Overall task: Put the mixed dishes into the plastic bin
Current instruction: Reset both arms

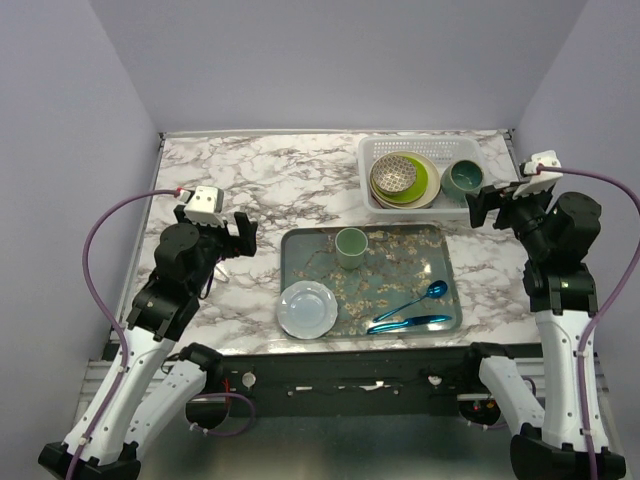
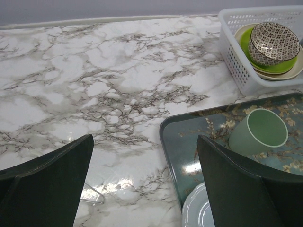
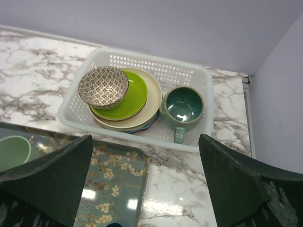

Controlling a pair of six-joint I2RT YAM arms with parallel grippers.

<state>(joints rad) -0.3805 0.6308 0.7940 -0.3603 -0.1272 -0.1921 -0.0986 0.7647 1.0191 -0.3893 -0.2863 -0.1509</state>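
The white plastic bin stands at the back right of the marble table. In it a speckled bowl rests on a lime green plate, which lies on a cream plate over more stacked plates. A dark teal mug sits upright beside the stack, its handle toward the near wall. My right gripper hovers open over the table just in front of the bin, nothing between its fingers. At the left, beside the tray, my left gripper is also open and empty.
A teal floral tray lies in front of the bin. On it are a pale green cup, a pale blue plate at its near left corner, a blue spoon and a blue knife. Purple walls close in three sides.
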